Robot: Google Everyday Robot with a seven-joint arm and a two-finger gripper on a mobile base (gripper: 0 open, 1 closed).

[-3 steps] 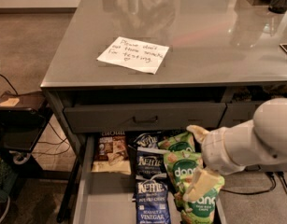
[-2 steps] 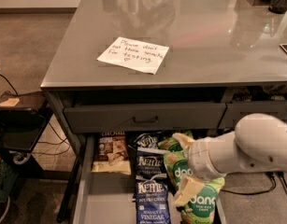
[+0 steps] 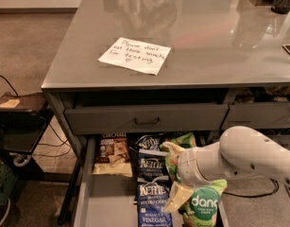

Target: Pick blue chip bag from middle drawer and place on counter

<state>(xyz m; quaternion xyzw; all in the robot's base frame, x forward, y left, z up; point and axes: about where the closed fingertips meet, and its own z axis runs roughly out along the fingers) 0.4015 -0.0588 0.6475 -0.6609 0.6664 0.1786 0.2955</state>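
While the gripper (image 3: 173, 174) hangs over the right side of the open drawer (image 3: 86, 193), fingers spread wide and empty, the blue chip bag (image 3: 151, 167) lies just beside it, mid-drawer. Likely the reaching step; next, shift left and close.

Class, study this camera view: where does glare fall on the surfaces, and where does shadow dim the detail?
Camera view: the counter mirrors bright patches toward its far edge; the note is free of glare; the drawer lies dimmer, under the counter's shadow; the tool hangs there over the blue bags.
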